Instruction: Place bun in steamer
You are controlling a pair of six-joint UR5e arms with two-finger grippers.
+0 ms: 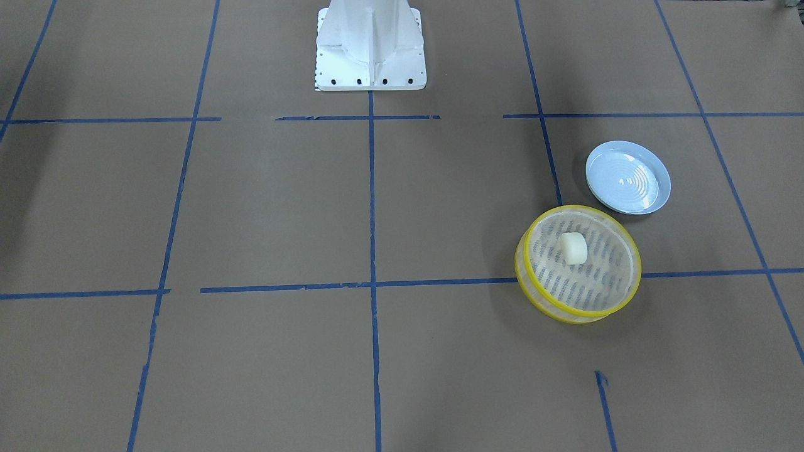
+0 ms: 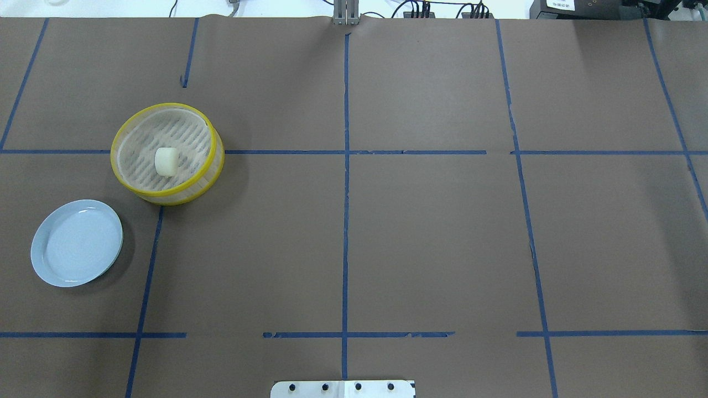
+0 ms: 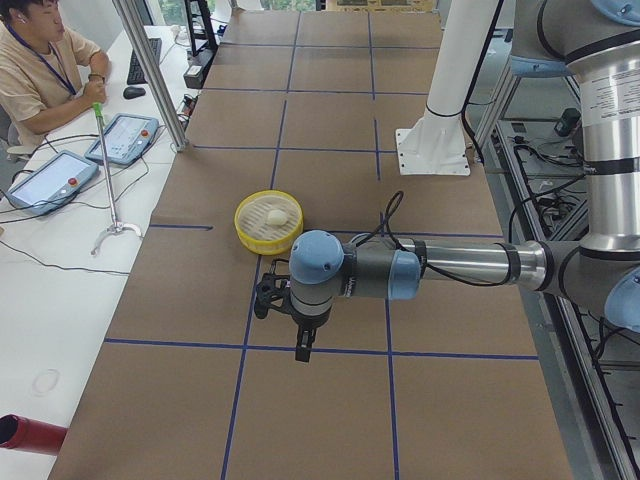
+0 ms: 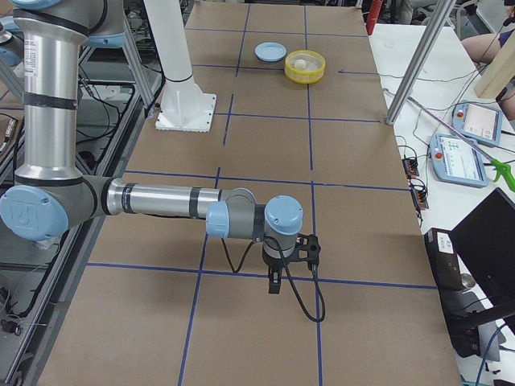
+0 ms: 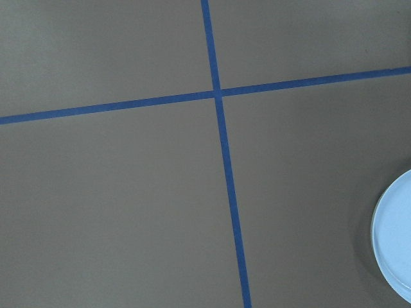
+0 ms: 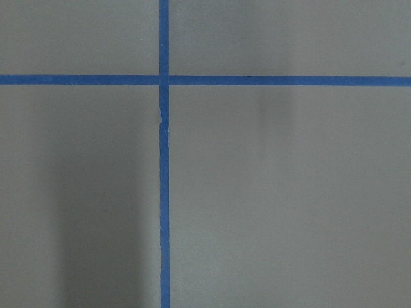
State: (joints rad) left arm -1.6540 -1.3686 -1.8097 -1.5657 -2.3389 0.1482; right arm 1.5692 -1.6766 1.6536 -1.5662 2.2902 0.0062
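The cream-white bun (image 1: 573, 248) sits inside the yellow-rimmed steamer (image 1: 581, 313), a little off its middle. It shows the same way in the overhead view, the bun (image 2: 166, 161) in the steamer (image 2: 166, 198). My left gripper (image 3: 303, 345) shows only in the exterior left view, above the table and well short of the steamer (image 3: 262, 238). My right gripper (image 4: 274, 283) shows only in the exterior right view, far from the steamer (image 4: 306, 76). I cannot tell whether either gripper is open or shut. Nothing shows held.
A pale blue ridged plate (image 1: 628, 177) lies empty beside the steamer, on the robot's side of it; its edge (image 5: 398, 244) shows in the left wrist view. The white robot base (image 1: 370, 50) stands at the table's middle edge. Blue tape lines cross the brown table.
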